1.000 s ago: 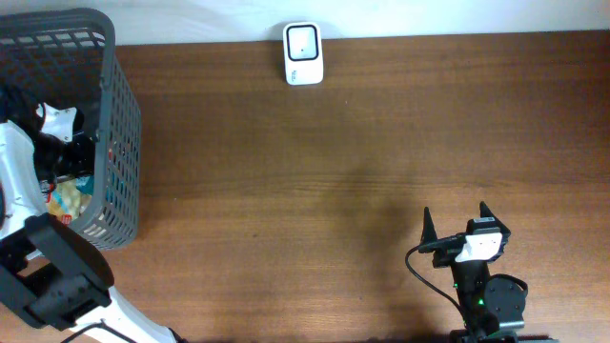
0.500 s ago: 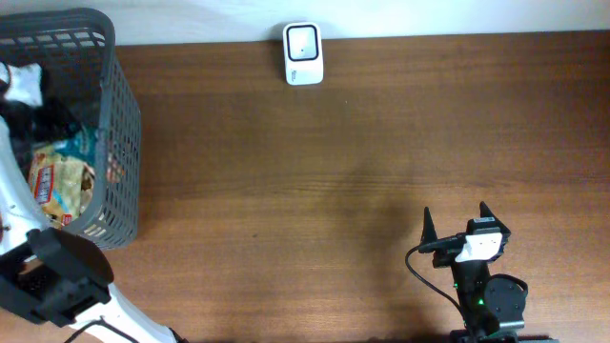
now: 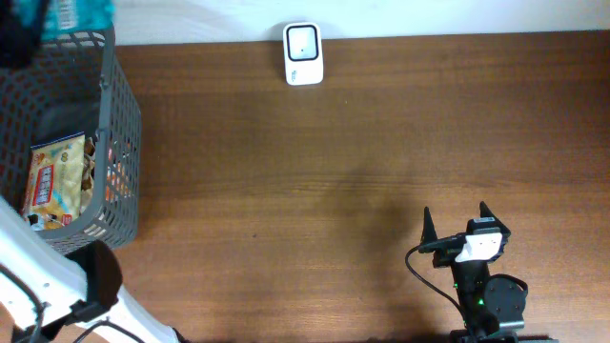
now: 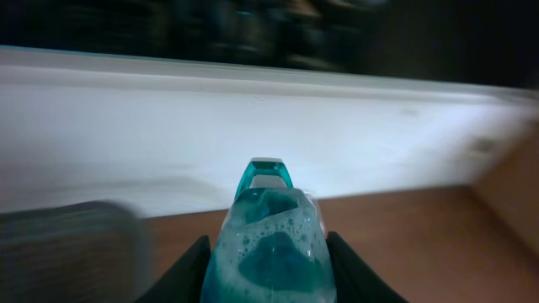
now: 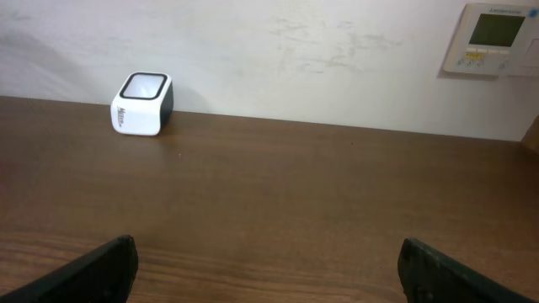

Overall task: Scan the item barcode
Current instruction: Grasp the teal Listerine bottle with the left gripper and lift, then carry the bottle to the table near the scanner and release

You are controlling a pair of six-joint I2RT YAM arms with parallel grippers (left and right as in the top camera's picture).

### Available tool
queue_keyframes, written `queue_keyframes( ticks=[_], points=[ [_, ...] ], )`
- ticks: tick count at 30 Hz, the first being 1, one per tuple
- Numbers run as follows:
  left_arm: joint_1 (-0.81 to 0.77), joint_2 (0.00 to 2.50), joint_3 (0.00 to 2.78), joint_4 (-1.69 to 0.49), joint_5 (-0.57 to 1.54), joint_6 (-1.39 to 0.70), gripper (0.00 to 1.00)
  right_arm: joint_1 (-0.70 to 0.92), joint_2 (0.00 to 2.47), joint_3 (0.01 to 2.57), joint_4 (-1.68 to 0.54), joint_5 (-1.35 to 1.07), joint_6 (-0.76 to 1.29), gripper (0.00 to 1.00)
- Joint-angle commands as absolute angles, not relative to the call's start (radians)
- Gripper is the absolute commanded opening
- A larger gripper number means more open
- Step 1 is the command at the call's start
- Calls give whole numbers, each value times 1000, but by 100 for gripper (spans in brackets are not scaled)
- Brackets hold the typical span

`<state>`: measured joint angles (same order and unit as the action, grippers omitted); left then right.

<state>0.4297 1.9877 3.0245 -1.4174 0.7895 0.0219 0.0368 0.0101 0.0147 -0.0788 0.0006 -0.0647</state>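
My left gripper [image 4: 268, 257] is shut on a teal bottle [image 4: 274, 240] of foamy liquid, its cap pointing away from the wrist camera. From overhead the teal bottle [image 3: 59, 14] shows blurred at the far left corner, above the back rim of the grey basket [image 3: 122, 143]. Most of the left gripper is cut off there. No barcode is visible on the bottle. The white scanner [image 3: 303, 41] stands at the table's back edge, also seen as the scanner [image 5: 141, 104] in the right wrist view. My right gripper [image 3: 456, 214] rests open and empty at the front right.
An orange snack packet [image 3: 55, 181] lies in the basket with other items. A wall panel [image 5: 493, 38] hangs behind the table at the right. Bare brown tabletop [image 3: 315, 191] stretches between basket, scanner and right gripper.
The left gripper has risen out of the basket with the teal bottle and moved to the far left corner, uncovering the snack packet. The right arm has not moved.
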Motion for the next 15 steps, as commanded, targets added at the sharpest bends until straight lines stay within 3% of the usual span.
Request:
queue_keyframes(
  ticks=[1,10,15],
  points=[
    [260,1975,3023,-1446,859,-7,0,32,3,6,-81,9,-71,98],
    [-334,2064,2700,-1473,217,-8,0,32,3,6,-81,9,-71,98],
    [-470,2206,2569,-1362,159,-17,0,32,3,6,-81,9,-71,98]
  ],
)
